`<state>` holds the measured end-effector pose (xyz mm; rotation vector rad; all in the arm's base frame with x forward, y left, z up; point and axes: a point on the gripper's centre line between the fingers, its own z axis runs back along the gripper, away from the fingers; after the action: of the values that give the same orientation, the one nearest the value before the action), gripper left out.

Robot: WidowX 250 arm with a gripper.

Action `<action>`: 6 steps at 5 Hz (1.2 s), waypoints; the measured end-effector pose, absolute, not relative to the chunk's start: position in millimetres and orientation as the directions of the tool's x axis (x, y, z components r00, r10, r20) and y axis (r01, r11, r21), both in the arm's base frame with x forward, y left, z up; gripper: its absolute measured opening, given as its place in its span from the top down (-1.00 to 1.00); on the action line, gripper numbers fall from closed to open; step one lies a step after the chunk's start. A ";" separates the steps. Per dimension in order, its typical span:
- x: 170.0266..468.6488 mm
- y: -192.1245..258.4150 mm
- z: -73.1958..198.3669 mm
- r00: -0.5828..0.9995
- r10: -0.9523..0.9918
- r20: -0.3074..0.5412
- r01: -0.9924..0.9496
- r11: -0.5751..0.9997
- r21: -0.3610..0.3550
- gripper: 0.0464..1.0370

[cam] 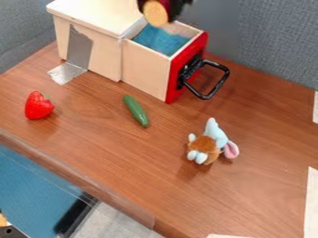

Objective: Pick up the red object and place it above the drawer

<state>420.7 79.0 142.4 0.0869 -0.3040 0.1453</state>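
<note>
The black gripper (177, 5) is at the top edge, above the back of the open drawer and well away from the red object. A round tan piece (155, 13) shows at its lower left; whether it is held I cannot tell. The red object, a strawberry (39, 106) with a bit of green at its top, rests on the brown table at the left, in front of the wooden box. The drawer (146, 72) stands pulled out from the box, with a red front, a black handle and blue inside.
A green cucumber (136, 110) lies in front of the drawer. Right of it is a plush toy (211, 143) with pale blue and pink parts. The wooden box (102, 49) has a flat top and is taped to the table (124, 153). Grey partitions stand behind.
</note>
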 end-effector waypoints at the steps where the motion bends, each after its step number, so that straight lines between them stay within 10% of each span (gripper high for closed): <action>1: 419.7 116.4 151.3 0.928 0.205 0.311 -0.231 0.972 0.049 -0.49; 6: 424.7 181.0 121.0 0.941 0.260 0.217 -0.271 0.963 0.019 -0.56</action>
<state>424.7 181.0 121.0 0.0488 -0.2148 0.2708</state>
